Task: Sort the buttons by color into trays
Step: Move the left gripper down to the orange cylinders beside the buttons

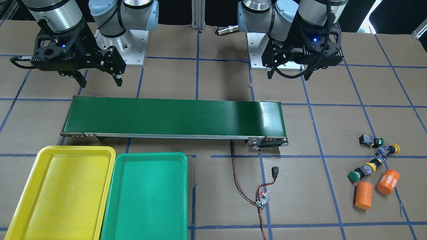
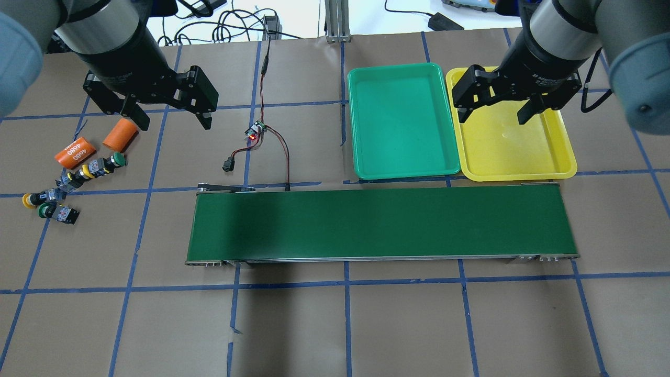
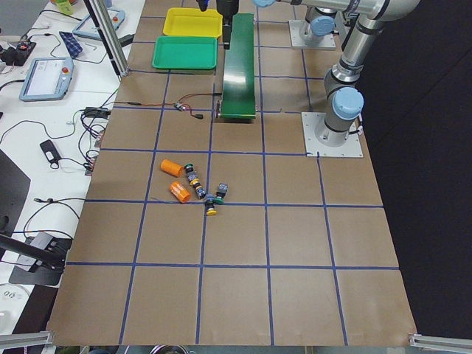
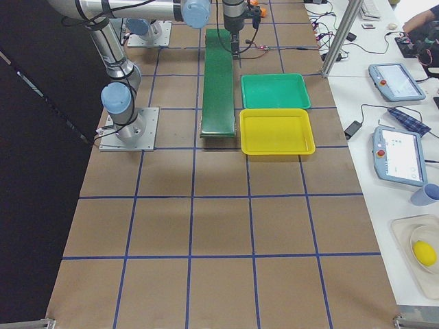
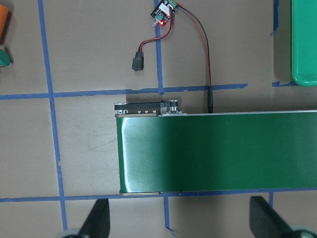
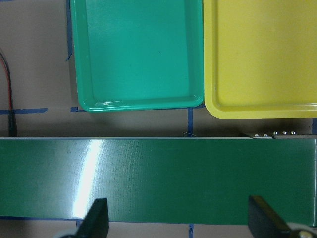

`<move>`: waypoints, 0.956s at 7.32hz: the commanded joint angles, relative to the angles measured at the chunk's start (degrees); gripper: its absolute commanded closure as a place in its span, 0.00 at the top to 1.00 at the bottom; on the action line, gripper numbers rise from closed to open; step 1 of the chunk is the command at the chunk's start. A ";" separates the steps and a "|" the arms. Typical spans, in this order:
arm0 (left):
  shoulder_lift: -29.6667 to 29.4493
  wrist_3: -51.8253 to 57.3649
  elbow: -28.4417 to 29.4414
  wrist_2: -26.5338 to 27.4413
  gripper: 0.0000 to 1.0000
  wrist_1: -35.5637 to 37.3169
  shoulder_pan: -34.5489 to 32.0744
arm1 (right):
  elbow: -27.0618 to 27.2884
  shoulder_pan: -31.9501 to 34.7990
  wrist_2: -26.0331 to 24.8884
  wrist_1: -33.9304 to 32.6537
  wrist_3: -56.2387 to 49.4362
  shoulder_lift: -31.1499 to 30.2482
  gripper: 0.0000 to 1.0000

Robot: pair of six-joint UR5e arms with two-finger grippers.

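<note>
Since the four small push-button switches, green or yellow mushroom caps on black-grey blocks, lie bunched on their sides at the robot's far left, expect light, rigid, roll-prone parts: pinch the squarish block, not the cap. Spread wide and empty: left gripper, right gripper. Green plastic tray and yellow plastic tray sit well apart from them. Middle caps' colours are hard to read; left wrist view crops nearly all of them.
</note>
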 commanded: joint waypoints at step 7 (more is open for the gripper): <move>0.60 6.16 -0.26 0.69 1.00 -0.30 3.18 | 0.09 -0.26 -0.09 -0.09 0.09 0.14 1.00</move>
